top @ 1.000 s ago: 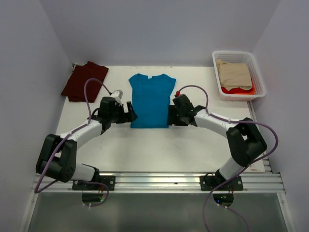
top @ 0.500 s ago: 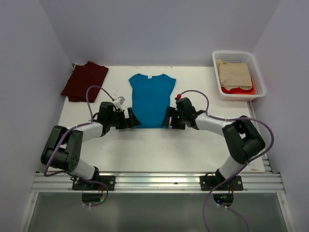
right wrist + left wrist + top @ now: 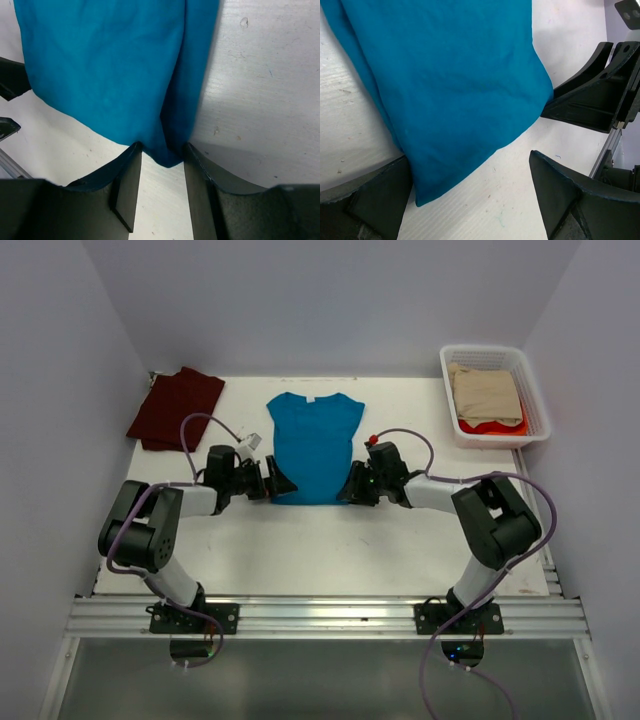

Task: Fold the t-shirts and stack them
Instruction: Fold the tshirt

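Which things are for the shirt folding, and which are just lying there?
For the job: teal t-shirt, left gripper and right gripper at the teal one's near corners.
Just lying about: maroon t-shirt, white basket, tan cloth and red cloth in it.

Overhead view looking down on the teal t-shirt [image 3: 314, 445], wrist views close at its near corners, hem shared

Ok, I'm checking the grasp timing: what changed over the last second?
Both tools slid inward and nearer, onto the near corners of the teal t-shirt. The left tool stays wide open astride the left corner. The right tool has narrowed around the right corner; a firm pinch cannot be confirmed. The shirt lies flat as before; the maroon t-shirt and the basket have not moved.
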You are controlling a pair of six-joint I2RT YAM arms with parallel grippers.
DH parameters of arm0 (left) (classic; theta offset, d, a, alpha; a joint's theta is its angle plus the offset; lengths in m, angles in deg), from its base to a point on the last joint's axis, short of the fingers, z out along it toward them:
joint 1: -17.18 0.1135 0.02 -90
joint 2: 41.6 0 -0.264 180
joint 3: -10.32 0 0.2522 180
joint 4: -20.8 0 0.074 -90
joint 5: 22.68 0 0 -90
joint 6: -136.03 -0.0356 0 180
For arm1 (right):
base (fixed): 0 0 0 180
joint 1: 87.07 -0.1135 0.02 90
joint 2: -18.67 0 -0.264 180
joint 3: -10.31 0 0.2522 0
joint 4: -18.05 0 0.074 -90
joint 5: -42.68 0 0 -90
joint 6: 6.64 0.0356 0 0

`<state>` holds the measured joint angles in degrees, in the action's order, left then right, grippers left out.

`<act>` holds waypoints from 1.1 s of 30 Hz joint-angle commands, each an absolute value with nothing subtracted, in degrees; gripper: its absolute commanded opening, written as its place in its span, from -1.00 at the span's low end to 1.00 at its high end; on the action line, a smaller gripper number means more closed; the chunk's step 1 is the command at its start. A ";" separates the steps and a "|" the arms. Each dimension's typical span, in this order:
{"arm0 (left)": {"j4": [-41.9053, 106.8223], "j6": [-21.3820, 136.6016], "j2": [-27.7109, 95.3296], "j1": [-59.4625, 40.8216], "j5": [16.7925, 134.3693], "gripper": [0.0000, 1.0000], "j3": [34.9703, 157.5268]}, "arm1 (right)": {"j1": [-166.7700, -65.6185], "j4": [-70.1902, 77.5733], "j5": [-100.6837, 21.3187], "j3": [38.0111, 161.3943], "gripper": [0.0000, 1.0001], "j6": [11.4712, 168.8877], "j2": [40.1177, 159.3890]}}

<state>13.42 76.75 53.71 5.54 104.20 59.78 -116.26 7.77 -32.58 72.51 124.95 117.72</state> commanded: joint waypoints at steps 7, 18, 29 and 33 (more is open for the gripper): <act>27.70 74.51 53.33 5.67 96.76 0.88 55.28 | -116.07 9.03 -33.00 71.00 -0.35 124.67 118.25; 32.10 75.12 48.49 5.58 93.69 0.92 51.50 | -115.98 8.33 -33.00 70.92 -0.39 123.97 117.99; 27.80 76.79 57.45 5.66 97.03 0.01 53.26 | -115.81 7.80 -33.17 71.53 -0.74 123.44 117.90; 27.79 76.79 58.86 5.66 97.20 -0.28 54.40 | -115.81 7.63 -32.91 72.06 -0.84 123.27 118.43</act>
<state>16.10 78.54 54.43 5.96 102.06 57.40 -116.19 8.01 -32.82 71.71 124.25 118.07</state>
